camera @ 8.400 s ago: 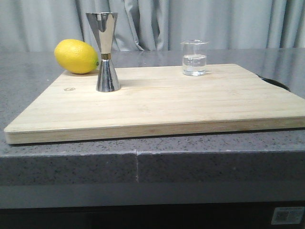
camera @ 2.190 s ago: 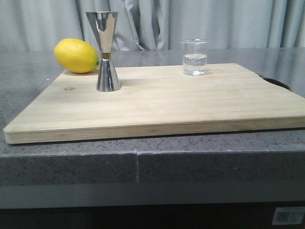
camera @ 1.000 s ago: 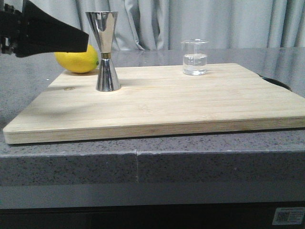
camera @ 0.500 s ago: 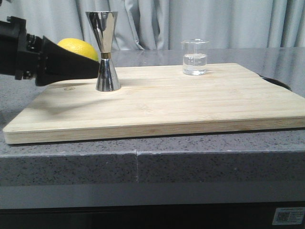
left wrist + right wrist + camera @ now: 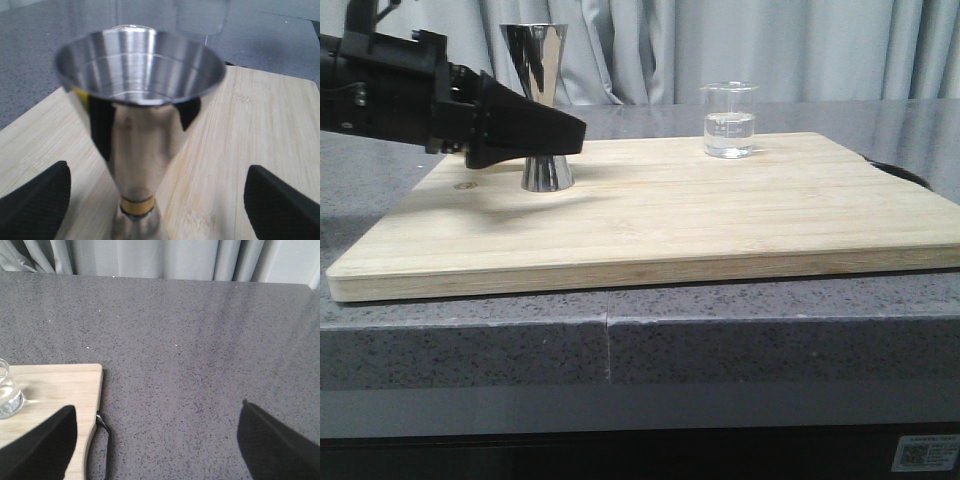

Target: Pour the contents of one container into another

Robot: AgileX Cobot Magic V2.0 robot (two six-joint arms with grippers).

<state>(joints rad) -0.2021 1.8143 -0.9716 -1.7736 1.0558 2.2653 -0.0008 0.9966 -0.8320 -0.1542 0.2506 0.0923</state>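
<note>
- Currently, jigger [image 5: 137,145] is being straddled by left gripper [image 5: 150,200], jaws apart; steel, slick, top-heavy — best gripped at waist.
- Beaker [image 5: 728,120] w/ liquid, fragile; right gripper [image 5: 155,440] is being held agape, well apart from it.

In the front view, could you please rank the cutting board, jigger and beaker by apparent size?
1. Cutting board, by far the largest.
2. Jigger, taller than the beaker though partly hidden by the left gripper.
3. Beaker, smallest; it sits farther back, so the gap is unsure.
</note>
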